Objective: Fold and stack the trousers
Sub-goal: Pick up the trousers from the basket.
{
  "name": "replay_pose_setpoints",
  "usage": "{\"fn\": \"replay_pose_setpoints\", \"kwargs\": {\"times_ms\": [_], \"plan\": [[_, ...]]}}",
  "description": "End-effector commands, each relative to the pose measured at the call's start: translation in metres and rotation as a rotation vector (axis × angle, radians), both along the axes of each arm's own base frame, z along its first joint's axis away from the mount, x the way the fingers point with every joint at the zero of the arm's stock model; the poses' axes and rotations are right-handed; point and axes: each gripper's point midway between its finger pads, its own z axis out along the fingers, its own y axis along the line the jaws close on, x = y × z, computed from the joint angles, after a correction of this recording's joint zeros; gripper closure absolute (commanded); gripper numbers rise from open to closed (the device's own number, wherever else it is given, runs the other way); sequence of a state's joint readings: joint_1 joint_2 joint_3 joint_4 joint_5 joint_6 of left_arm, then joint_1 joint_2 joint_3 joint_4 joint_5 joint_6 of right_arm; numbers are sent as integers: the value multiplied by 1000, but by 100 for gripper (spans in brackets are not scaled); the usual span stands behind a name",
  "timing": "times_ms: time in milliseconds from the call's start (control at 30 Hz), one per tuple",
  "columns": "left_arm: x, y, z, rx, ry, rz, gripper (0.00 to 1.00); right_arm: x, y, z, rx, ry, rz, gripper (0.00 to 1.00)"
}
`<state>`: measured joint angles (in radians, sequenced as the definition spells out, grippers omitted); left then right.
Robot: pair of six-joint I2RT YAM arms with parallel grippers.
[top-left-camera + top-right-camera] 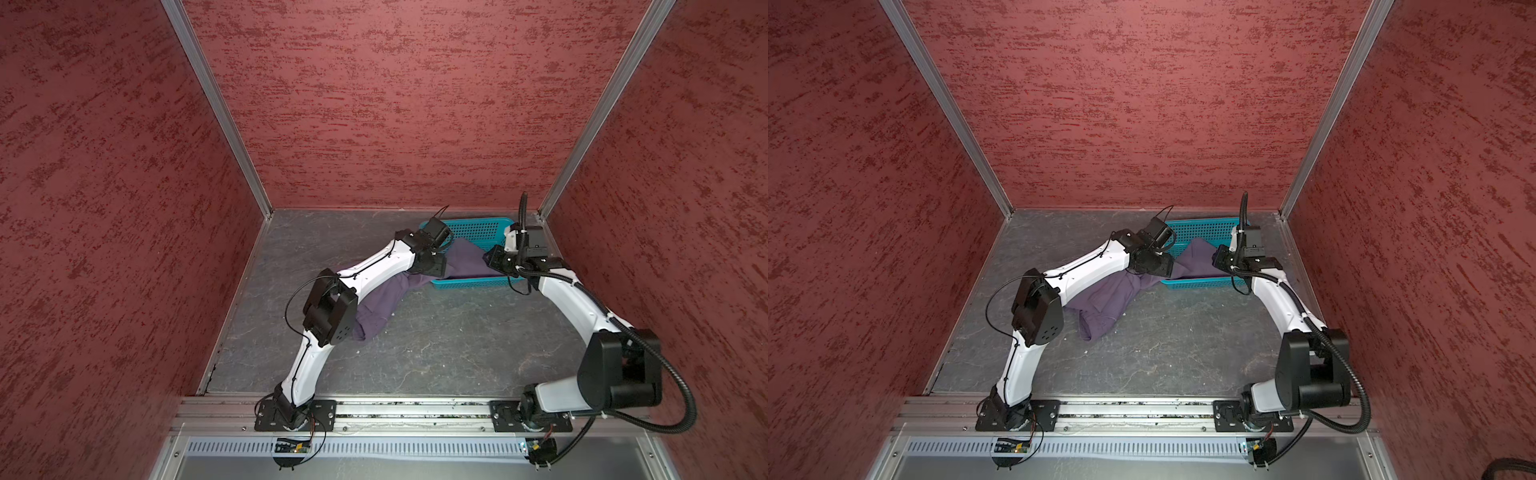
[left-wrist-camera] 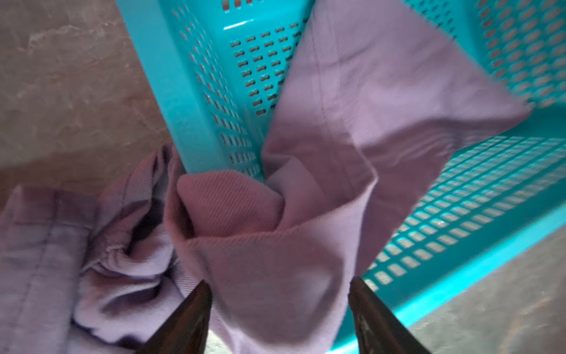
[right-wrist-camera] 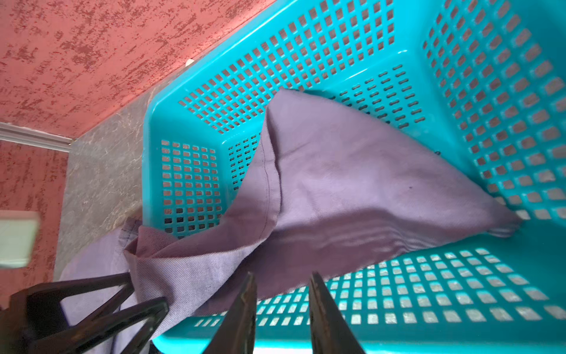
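At the table's [image 1: 436, 345] far right side, the trousers [image 1: 380, 309] hang over the rim of the basket [image 1: 469, 283]; one leg lies inside, the rest is crumpled on the table; the left gripper [image 2: 280, 282] jaws stand apart astride a rolled fold, bite not confirmable; the right gripper [image 3: 281, 275] jaws stand narrowly apart above the basket wall, nothing between them. Hazard: pulling cloth across the rim may drag or tip the basket; a bunched grip may lift several layers.

The basket [image 1: 478, 230] sits at one o'clock on the table [image 1: 436, 345]; the trousers [image 1: 382, 307] spill from inside it (over its left rim) toward seven o'clock onto the table.
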<state>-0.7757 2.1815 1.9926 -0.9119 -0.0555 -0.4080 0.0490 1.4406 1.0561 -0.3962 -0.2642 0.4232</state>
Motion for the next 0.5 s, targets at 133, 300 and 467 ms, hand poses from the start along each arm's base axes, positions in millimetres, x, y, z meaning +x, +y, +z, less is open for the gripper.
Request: {"fn": "replay_pose_setpoints", "kwargs": {"times_ms": [133,300,467], "plan": [[9,2,18,27,-64,9,92,5,1,3,39,-21,7,69],[14,0,59,-52,-128,-3,100,10,1,-3,53,-4,2,69],[18,15,109,-187,-176,36,100,13,5,-11,88,20,-4,71]]}}
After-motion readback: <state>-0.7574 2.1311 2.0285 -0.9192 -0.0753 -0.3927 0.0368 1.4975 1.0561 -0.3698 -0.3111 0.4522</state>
